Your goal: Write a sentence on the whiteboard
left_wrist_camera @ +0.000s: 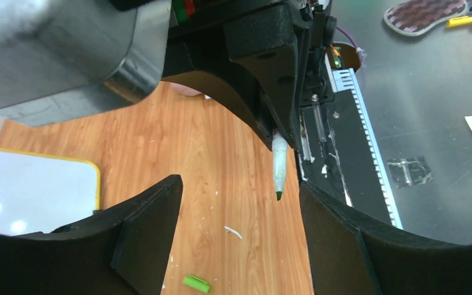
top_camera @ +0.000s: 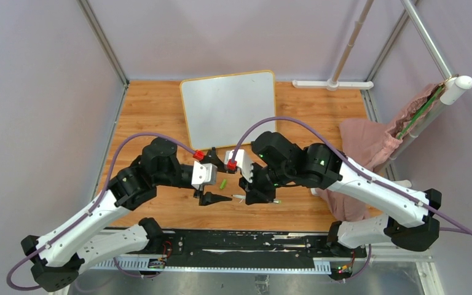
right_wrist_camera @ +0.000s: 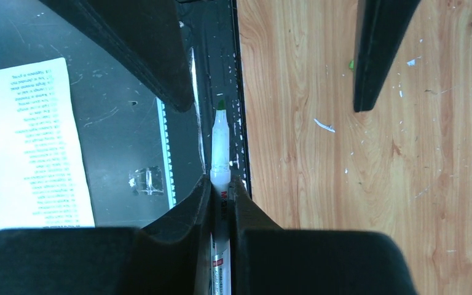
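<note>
The whiteboard (top_camera: pixel 227 107) lies at the back of the wooden table with its yellow rim toward me; its face is blank and the sentence is not in view. One corner of the whiteboard (left_wrist_camera: pixel 37 190) shows in the left wrist view. My right gripper (right_wrist_camera: pixel 221 182) is shut on a white marker (right_wrist_camera: pixel 220 144) whose bare green tip points away from it. My left gripper (left_wrist_camera: pixel 239 184) stands open facing that marker (left_wrist_camera: pixel 279 163), whose tip hangs just beyond the jaws. A green cap (left_wrist_camera: pixel 196 283) lies on the wood below them. From above, the left gripper (top_camera: pixel 220 178) and the right gripper (top_camera: pixel 253 194) meet near the table's front.
A pink cloth (top_camera: pixel 369 147) is heaped at the right side, under a slanted pole. A white pole base (top_camera: pixel 332 84) sits to the right of the board. A black rail (top_camera: pixel 239 243) runs along the near edge. A printed sheet (right_wrist_camera: pixel 31 141) lies beyond the rail. White scraps (left_wrist_camera: pixel 233 232) dot the wood.
</note>
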Available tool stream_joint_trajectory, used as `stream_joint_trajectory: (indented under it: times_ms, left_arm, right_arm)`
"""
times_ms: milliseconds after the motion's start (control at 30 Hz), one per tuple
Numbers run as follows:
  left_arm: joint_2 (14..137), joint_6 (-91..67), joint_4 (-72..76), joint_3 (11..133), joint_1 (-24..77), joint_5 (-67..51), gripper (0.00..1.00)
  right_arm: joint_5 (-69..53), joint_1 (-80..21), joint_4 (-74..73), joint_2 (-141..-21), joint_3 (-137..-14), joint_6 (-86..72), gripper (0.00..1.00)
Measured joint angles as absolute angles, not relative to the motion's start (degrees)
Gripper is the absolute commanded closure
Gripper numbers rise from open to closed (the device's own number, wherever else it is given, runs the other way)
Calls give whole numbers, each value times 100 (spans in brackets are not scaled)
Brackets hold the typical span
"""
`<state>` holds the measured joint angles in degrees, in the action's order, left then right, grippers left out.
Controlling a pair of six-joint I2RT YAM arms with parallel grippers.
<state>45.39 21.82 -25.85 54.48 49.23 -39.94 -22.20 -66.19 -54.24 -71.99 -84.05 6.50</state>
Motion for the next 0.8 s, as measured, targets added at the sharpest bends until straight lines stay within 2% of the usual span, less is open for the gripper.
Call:
stream_joint_trajectory:
  times_ms: [433, 800]
  left_arm:
    - [4668, 1879, -2521, 5430, 4947, -4268, 36]
    - [4786, 1614, -2397, 5393, 4976, -4222, 52]
  right_arm:
    - [-1750, -6689, -5199, -7225, -8405, 687, 100]
    - [-1494, -6718, -4908, -7223, -8527, 593, 100]
